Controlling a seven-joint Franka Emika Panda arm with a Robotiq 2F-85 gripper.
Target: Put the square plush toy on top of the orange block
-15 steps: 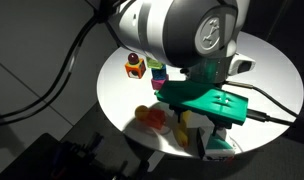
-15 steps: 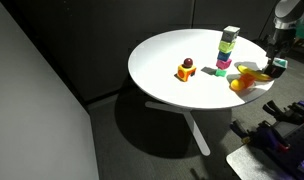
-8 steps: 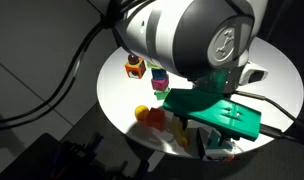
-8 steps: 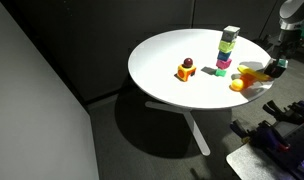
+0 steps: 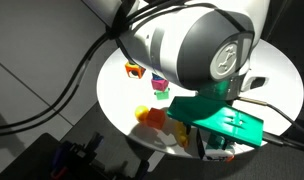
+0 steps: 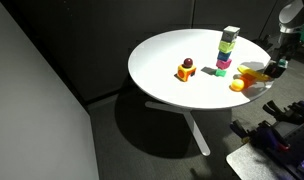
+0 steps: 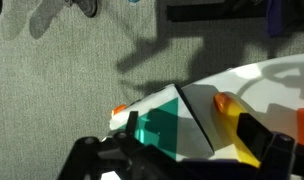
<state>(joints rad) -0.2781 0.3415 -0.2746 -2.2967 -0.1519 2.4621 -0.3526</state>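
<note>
In the wrist view the square plush toy (image 7: 164, 128), white with a teal triangle and a reddish corner, lies right below my gripper (image 7: 182, 162) at the table's edge. The jaws are open, with dark fingers on either side of the toy. The right finger is over a yellow banana (image 7: 240, 128) that lies beside the toy. In an exterior view the gripper (image 6: 278, 68) hangs low over the table's far right edge, and the low orange block (image 6: 236, 85) sits just to its left. The block also shows in an exterior view (image 5: 149, 117), while my arm hides part of the toy there.
A tall stack of coloured blocks (image 6: 228, 48) stands on the round white table (image 6: 172, 55), behind the orange block. A small orange-yellow piece with a dark top (image 6: 186, 69) sits mid-table. Grey carpet (image 7: 82, 70) lies beyond the table edge. Cables and dark equipment (image 6: 277, 130) lie beside the table.
The arm has shifted a little and the gripper has come slightly lower over the table's edge. The objects on the table have not moved.
</note>
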